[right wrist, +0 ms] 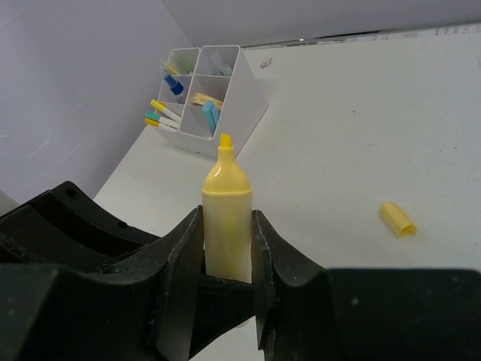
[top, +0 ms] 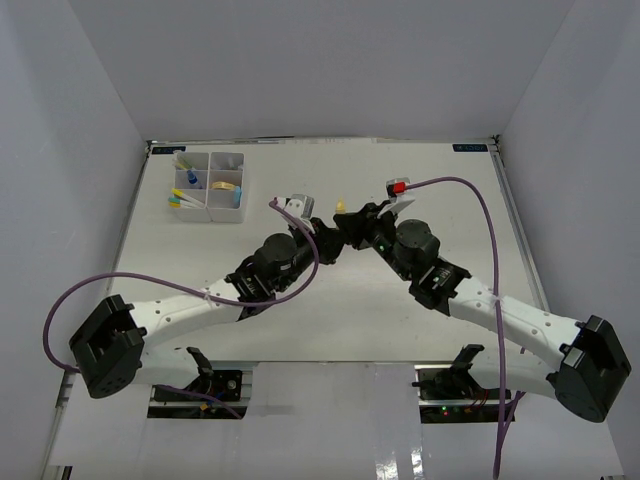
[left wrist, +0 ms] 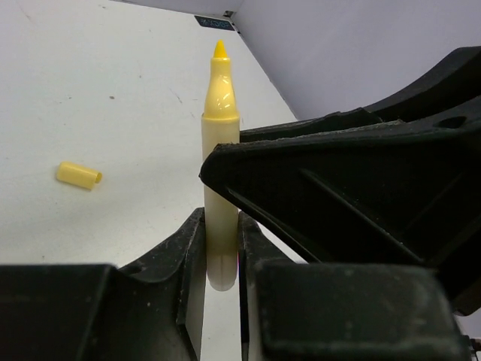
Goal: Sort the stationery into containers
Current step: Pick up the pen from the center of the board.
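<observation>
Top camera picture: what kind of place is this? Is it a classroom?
Probably not. It looks like a robot lab booth: a white table boxed in by walls, with a left arm and right arm bolted at its near edge, trailing purple cables, both gripping one yellow marker.

An uncapped yellow highlighter (right wrist: pixel 225 218) is pinched between both pairs of jaws, tip past them. Its cap (right wrist: pixel 397 219) lies aside; the white organizer tray (right wrist: pixel 244 105) stands well beyond.

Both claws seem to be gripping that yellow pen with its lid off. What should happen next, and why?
Probably the right gripper should let go to fetch the cap lying loose on the table: the left gripper also clamps the yellow highlighter, whose tip is bare.
</observation>
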Controlling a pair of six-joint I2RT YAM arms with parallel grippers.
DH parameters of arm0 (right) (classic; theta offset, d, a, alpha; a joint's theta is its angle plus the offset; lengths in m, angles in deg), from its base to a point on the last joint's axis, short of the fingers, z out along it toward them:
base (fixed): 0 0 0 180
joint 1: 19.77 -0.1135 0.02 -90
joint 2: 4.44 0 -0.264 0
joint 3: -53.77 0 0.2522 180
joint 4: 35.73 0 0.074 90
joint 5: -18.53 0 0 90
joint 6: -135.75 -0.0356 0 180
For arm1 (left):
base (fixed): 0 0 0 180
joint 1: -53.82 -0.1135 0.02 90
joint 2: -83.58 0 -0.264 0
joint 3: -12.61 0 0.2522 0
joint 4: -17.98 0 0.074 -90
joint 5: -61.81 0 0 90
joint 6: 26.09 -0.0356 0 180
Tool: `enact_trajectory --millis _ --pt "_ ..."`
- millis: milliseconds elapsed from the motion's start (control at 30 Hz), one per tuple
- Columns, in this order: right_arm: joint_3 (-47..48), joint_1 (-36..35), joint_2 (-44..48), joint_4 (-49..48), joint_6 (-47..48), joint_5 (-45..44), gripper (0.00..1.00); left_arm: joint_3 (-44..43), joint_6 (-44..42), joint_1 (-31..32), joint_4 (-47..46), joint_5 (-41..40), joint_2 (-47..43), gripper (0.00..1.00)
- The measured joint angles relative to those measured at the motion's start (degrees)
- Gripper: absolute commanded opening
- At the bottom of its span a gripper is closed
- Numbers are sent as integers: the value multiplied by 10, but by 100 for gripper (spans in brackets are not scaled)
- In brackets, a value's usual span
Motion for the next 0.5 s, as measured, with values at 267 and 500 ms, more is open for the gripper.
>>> enact_trajectory --millis 267,500 --pt "-8 -6 12 17 -2 -5 45 25 -5 5 -18 5 -8 0" --pt "-10 -5 43 73 22 -51 81 63 -9 -1 -24 -19 -28 0"
